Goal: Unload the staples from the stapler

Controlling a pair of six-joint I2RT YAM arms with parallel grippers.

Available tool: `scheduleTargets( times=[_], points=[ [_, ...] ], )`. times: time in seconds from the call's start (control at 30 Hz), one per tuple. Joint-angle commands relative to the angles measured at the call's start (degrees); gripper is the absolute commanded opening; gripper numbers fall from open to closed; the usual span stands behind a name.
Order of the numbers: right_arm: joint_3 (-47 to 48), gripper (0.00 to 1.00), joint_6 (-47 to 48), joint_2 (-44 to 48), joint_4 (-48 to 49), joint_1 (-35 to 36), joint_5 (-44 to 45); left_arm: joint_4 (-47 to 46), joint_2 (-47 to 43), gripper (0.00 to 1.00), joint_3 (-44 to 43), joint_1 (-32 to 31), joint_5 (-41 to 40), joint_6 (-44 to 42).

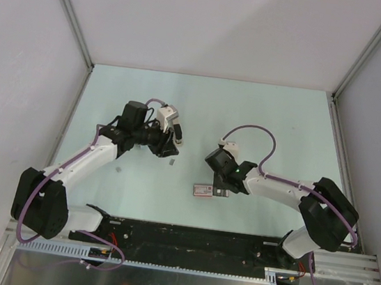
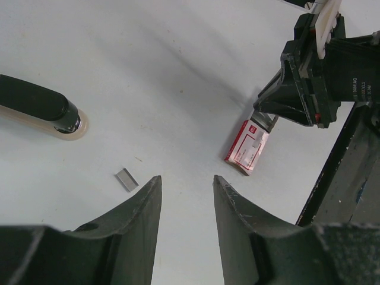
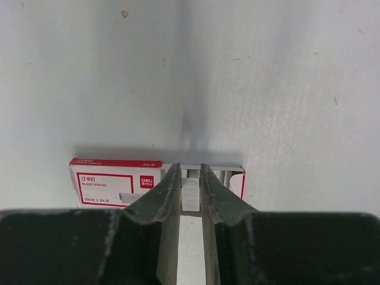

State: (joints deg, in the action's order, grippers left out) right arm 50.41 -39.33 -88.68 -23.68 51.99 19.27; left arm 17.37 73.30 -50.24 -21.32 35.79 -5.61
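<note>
Two sets of fingers are over the pale counter (image 1: pixel 250 115). The staple box (image 1: pixel 203 189), a small red-edged block with a pale printed top, lies flat toward 5 o'clock from the counter's middle. The right gripper (image 1: pixel 218 188) meets its 3 o'clock end. In the right wrist view its fingers (image 3: pixel 163 196) are nearly closed, pinching a pale grey part in the block's open end; what exactly that part is cannot be told. The staples (image 1: pixel 172 160), a short grey strip, lie loose on the counter at 10 o'clock of the staple box. They are just at 6 o'clock of the left gripper (image 1: pixel 174 140), whose fingers stand apart with nothing between them.
</note>
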Motion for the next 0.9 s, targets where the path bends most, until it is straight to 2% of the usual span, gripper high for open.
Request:
scheduleTargets(
  times=[0.0,0.87],
  points=[
    [-0.25,0.19,0.82,0.77,1.12,-0.17,1.61,-0.32,-1.59,0.45,0.50,-0.53,1.92,-3.11],
    [-1.27,0.19,0.05,-1.84,3.10,0.58,0.53,-0.25,-1.92,0.44,0.58,-0.48,2.42,-3.26]
  ],
)
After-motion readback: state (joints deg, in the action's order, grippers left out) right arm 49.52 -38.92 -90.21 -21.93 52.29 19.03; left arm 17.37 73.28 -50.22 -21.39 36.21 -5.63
